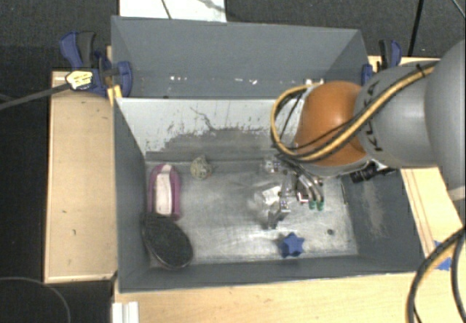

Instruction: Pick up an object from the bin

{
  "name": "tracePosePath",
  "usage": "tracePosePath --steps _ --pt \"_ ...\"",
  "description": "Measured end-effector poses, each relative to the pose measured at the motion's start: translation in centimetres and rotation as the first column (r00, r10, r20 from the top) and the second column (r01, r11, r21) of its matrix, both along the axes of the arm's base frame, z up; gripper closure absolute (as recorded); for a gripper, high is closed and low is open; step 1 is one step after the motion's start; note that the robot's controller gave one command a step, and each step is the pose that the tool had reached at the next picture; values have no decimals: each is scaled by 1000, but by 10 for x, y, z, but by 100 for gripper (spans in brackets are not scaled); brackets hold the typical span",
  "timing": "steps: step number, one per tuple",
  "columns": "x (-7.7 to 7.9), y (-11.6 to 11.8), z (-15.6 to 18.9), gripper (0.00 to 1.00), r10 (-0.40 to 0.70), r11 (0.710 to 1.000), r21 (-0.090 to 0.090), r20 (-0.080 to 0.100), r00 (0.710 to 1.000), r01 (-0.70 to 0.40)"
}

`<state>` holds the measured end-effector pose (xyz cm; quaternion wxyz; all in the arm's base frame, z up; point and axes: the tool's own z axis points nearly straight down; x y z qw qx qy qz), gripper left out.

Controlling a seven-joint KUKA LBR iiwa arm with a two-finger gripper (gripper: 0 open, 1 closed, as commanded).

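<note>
Four loose things in bin (pixel 233 67): one pink-and-white bottle (pixel 164 190) left, one black oval pad (pixel 167 243) near left, one small tan ball (pixel 199 166) far, one blue star piece (pixel 292 244) near.

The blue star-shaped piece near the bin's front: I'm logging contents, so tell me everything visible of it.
The blue piece is small, solid deep blue, with stubby points like a star; its material is unclear. It lies on the bin floor near the front wall, touching no other thing. The gripper hangs just behind it, apart from it.
</note>
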<state>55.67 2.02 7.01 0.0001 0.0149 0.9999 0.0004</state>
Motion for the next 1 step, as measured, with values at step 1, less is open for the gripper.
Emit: tracePosePath --steps 1 --pt "0 1 2 100 -2 1000 1 -1 1000 2"
